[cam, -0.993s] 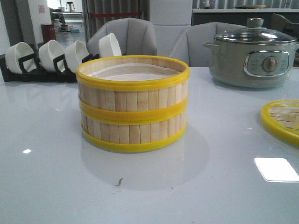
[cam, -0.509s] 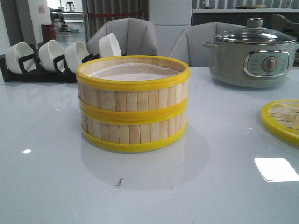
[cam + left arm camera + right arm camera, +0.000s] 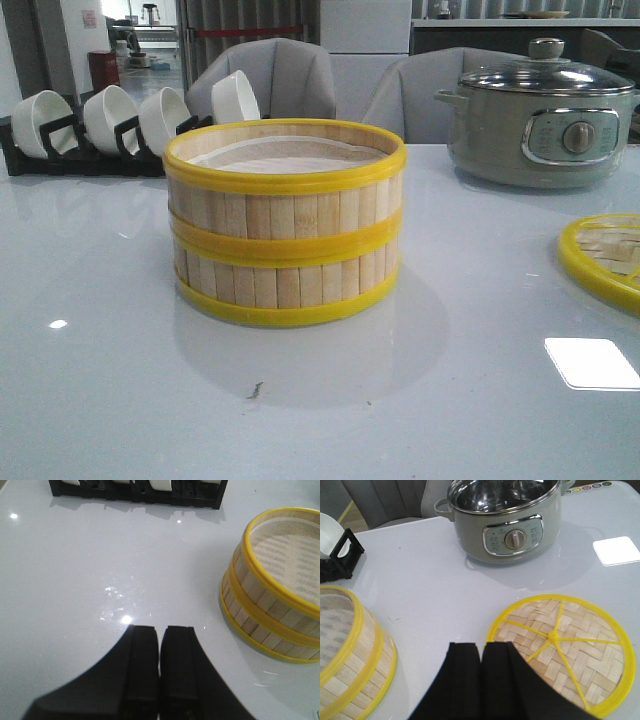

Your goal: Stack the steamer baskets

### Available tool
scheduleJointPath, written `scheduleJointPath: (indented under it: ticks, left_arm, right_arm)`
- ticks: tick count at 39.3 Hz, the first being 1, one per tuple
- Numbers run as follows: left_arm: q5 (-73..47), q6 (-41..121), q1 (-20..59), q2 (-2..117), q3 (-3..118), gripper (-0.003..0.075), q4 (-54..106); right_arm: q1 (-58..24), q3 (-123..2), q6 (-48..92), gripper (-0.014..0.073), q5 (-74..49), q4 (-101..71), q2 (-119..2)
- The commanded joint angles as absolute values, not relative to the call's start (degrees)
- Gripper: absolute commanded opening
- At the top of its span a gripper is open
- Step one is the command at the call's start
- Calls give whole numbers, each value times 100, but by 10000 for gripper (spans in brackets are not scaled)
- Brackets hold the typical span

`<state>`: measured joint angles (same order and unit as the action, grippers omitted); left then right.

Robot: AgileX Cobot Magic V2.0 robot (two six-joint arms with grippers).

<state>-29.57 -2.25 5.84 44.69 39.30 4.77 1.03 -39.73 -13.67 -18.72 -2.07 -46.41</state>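
Tabletop: glossy pale grey, chairs behind.
Stacked baskets: two high, at centre.
Lid: flat, at 3 o'clock from the stack.
Right claw: closed, empty, nearest the lid.
Left claw: closed, empty.

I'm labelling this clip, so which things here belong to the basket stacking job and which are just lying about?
Part of the job:
- stacked steamer baskets
- woven lid

Just lying about:
- electric pot
- white bowls in their black rack
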Motion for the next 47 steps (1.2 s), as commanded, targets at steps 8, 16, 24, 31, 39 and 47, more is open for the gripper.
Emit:
scheduleJointPath:
  ticks: [8, 16, 24, 31, 39, 47]
  left_arm:
    - [-2495, -256, 620, 4455, 4080, 85, 499]
    - [-2495, -256, 620, 4455, 4080, 85, 499]
    - [-2495, -256, 620, 4455, 4080, 85, 499]
    - [-2495, -256, 620, 4455, 4080, 85, 499]
    - [-2495, -256, 620, 4455, 4080, 85, 499]
    - [-2495, -256, 620, 4455, 4080, 85, 499]
  right_arm:
    - [104, -4196, -1347, 99, -1594, -159, -4676]
    - [104, -4196, -1024, 316, -1835, -153, -4911]
    - [104, -4202, -1013, 330, -1885, -153, -5128]
    - [104, -4214, -811, 330, -2046, -117, -5466]
    - [217, -4537, -779, 330, -2430, 286, -6147]
    - [695, -5608, -779, 330, -3008, 423, -7268]
